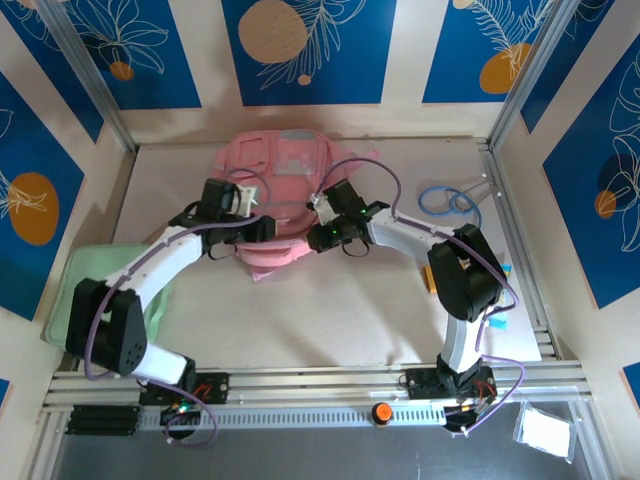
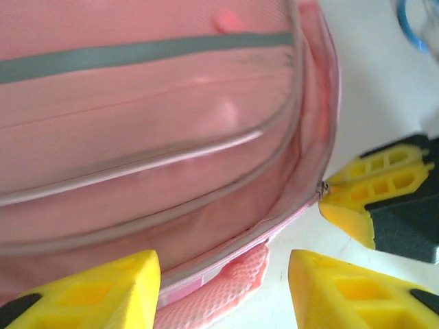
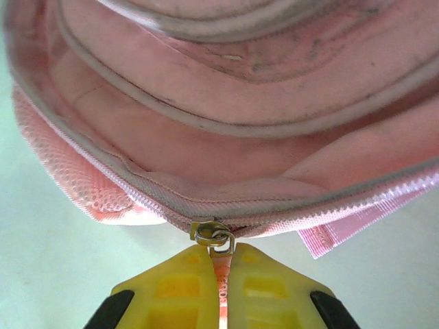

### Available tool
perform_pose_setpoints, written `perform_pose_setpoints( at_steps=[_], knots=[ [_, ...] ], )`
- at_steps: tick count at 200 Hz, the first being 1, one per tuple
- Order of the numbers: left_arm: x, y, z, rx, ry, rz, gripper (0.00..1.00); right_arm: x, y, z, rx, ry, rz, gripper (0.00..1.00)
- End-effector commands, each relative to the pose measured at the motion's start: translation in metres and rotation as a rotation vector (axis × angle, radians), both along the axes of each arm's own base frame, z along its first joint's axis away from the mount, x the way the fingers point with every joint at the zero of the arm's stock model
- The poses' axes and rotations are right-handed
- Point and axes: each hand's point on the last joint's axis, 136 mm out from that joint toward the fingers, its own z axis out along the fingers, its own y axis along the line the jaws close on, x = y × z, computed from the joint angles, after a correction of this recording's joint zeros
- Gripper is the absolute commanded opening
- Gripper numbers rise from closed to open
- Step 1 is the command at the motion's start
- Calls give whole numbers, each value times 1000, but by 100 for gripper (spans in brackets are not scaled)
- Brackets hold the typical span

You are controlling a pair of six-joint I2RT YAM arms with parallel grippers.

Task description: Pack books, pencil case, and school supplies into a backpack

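The pink backpack (image 1: 285, 165) lies at the back middle of the table, its near edge between both arms. My right gripper (image 3: 221, 257) is shut on the orange zipper pull, just under the metal slider (image 3: 212, 234) on the backpack's zipper seam. From above, that right gripper (image 1: 322, 236) sits at the bag's near right edge. My left gripper (image 2: 223, 281) is open, its yellow fingers (image 2: 103, 291) either side of the bag's zipped edge and a pink mesh strap (image 2: 226, 288). From above, the left gripper (image 1: 268, 228) is at the near left edge. The books and pencil case are out of view.
A pale green tray (image 1: 85, 280) lies at the left of the table beside the left arm. Blue loops (image 1: 447, 200) rest at the back right. Small blue and orange items (image 1: 505, 270) sit by the right rail.
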Motion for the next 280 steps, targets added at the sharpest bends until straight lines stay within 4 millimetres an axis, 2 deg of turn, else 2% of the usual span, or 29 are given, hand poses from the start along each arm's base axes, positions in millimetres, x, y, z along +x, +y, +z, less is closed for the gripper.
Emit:
perform_pose_setpoints(
  at_steps=[1, 37, 65, 101, 121, 141, 155, 196, 230, 255, 280],
  knots=[
    [-6, -22, -9, 73, -68, -232, 53, -19, 15, 31, 150, 4, 101, 0],
    [0, -39, -24, 93, -99, -378, 54, -24, 16, 36, 213, 31, 128, 0],
    [-13, -62, -32, 22, -45, -535, 54, -25, 16, 36, 220, 40, 128, 0],
    [-26, -66, -41, 23, -30, -629, 50, -23, 15, 34, 221, 49, 107, 0],
    [-29, -64, -46, 34, -23, -638, 43, -20, 14, 32, 214, 51, 92, 0],
    [-25, -59, -54, 75, -20, -620, 25, -17, 10, 30, 197, 49, 68, 0],
    [-23, -55, -56, 108, -29, -610, 16, -13, 4, 25, 161, 34, 40, 0],
    [-28, -46, -44, 149, -71, -617, 0, 15, -42, 3, -104, -131, -93, 0],
    [-33, -41, -38, 166, -91, -615, 0, 42, -75, 1, -215, -209, -181, 3],
    [-39, -42, -33, 143, -98, -629, 0, 63, -86, 0, -234, -215, -223, 5],
    [-47, -43, -28, 122, -102, -647, 0, 93, -90, 1, -222, -208, -269, 7]
  ],
)
